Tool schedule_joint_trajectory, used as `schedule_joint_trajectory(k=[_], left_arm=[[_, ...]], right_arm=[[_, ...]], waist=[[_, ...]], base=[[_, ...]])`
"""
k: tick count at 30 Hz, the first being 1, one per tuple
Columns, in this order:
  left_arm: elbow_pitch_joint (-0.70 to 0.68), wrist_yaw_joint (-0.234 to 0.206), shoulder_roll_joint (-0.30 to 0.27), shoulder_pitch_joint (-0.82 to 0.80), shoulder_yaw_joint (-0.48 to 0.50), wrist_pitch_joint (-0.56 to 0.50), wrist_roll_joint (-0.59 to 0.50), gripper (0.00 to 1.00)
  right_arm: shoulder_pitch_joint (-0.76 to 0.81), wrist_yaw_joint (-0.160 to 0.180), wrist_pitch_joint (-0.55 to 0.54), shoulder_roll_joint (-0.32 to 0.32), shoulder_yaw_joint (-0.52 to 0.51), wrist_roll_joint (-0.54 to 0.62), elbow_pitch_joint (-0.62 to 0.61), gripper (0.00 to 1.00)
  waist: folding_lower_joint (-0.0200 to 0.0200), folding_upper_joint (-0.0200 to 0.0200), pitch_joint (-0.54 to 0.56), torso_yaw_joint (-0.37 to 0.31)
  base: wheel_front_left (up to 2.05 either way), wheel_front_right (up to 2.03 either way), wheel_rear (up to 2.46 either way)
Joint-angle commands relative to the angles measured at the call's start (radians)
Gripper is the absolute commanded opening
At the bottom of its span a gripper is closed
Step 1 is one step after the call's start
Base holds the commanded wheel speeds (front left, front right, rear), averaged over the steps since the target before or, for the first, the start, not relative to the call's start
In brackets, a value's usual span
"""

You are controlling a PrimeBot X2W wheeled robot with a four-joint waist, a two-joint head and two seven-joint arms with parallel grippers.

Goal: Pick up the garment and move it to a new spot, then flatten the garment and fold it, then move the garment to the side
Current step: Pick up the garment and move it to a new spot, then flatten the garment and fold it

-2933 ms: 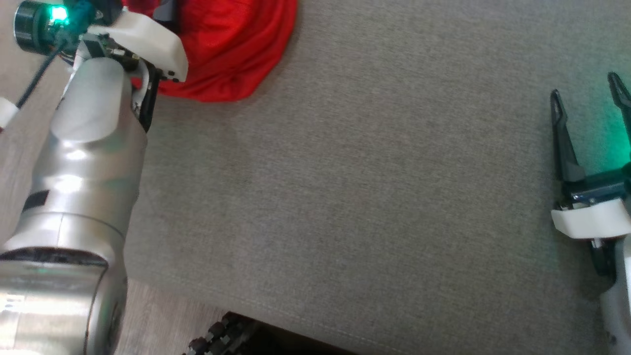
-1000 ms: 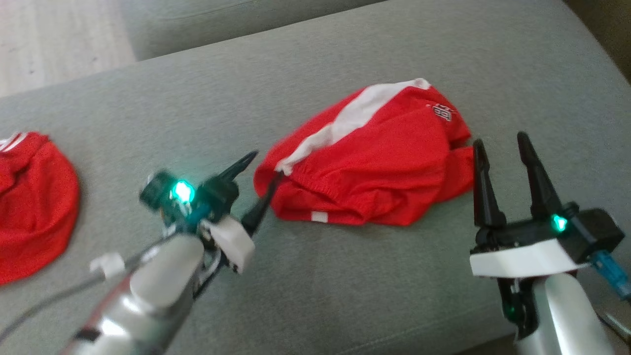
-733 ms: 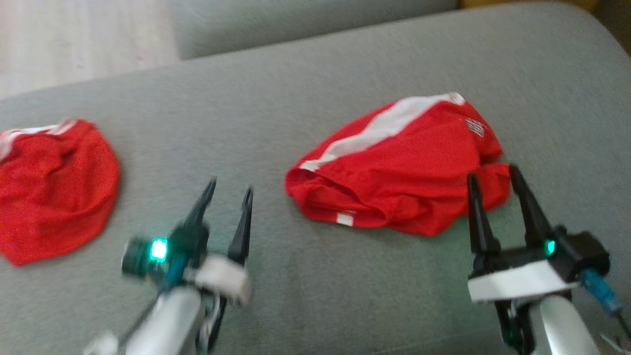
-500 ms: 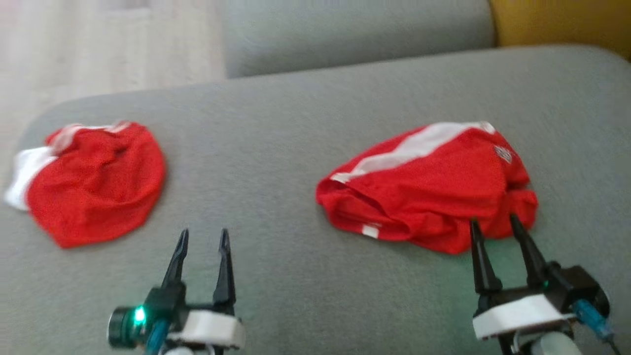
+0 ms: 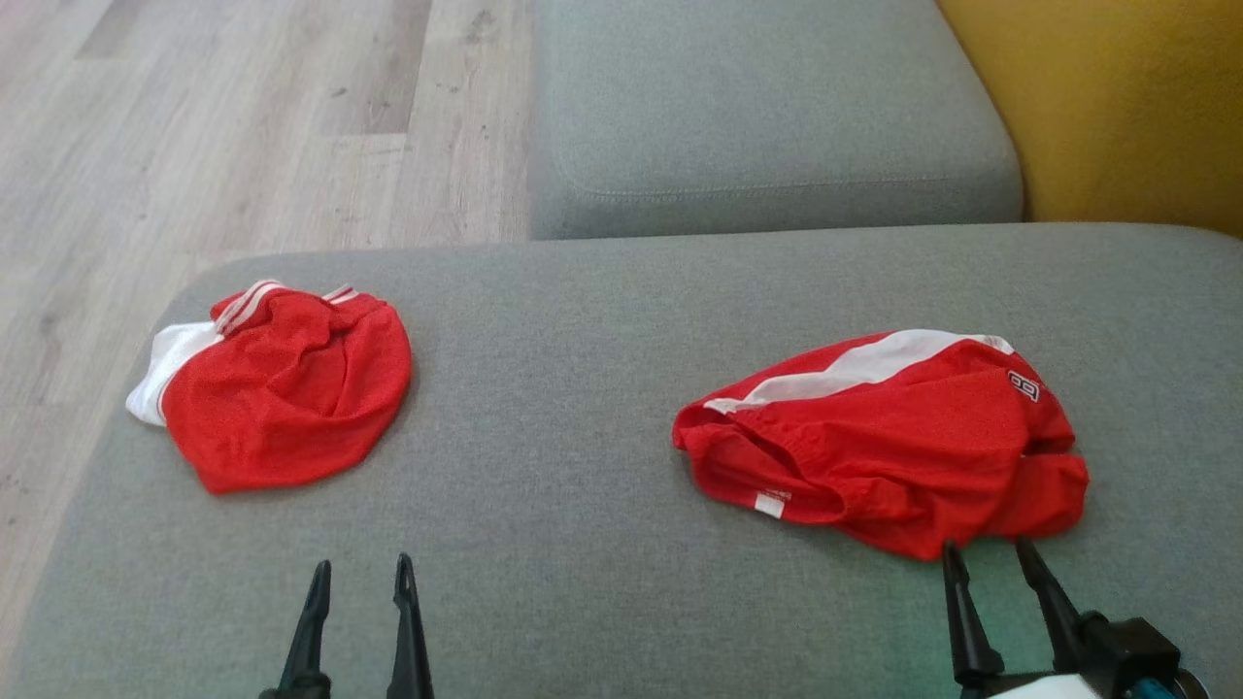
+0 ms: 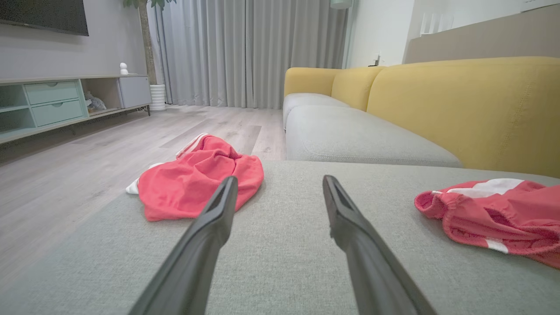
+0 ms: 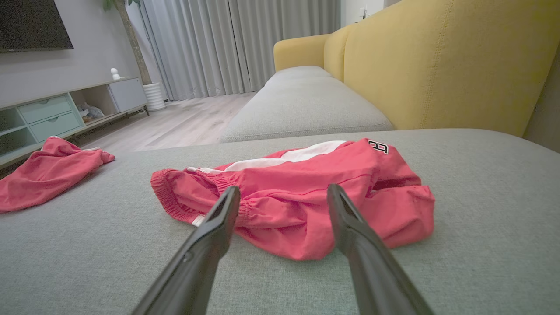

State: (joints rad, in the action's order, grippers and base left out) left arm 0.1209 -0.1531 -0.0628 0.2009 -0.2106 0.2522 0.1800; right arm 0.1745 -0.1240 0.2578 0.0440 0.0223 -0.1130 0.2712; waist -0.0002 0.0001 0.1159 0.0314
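Left pincer (image 5: 361, 563) back, garment (image 5: 903, 447) just beyond right pincer (image 5: 986, 549)

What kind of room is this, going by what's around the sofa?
Most likely a home living room: a yellow-backed grey sofa, a wall-mounted TV above a low cabinet, and floor-length curtains over a wood floor.

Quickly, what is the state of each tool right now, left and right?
Left tool: open, holding nothing.
Right tool: open, holding nothing.
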Motion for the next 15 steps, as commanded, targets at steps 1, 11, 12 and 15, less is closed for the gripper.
schedule_joint_trajectory(k=[1,11,12,15], left_arm=[[-0.029,0.005,0.009,-0.033,0.045,0.009,-0.015,1.0],[0.002,0.035,0.012,-0.019,0.039,0.009,-0.048,1.0],[0.002,0.035,0.012,-0.02,0.038,0.009,-0.047,1.0],[0.003,0.032,0.012,-0.022,0.032,0.009,-0.057,1.0]], right_arm=[[-0.028,-0.007,0.004,0.006,0.022,0.004,-0.028,1.0],[-0.022,-0.007,0.004,0.006,0.024,-0.004,-0.021,1.0],[-0.021,-0.007,0.004,0.006,0.024,-0.005,-0.022,1.0],[-0.02,-0.007,0.004,0.006,0.025,-0.005,-0.024,1.0]], waist=[[0.0002,-0.0001,0.009,0.001],[0.0002,-0.0001,0.026,-0.002],[0.0002,-0.0001,0.027,-0.002],[0.0002,-0.0001,0.029,0.0]], base=[[0.0,0.0,0.0],[0.0,0.0,0.0],[0.0,0.0,0.0],[0.0,0.0,0.0]])
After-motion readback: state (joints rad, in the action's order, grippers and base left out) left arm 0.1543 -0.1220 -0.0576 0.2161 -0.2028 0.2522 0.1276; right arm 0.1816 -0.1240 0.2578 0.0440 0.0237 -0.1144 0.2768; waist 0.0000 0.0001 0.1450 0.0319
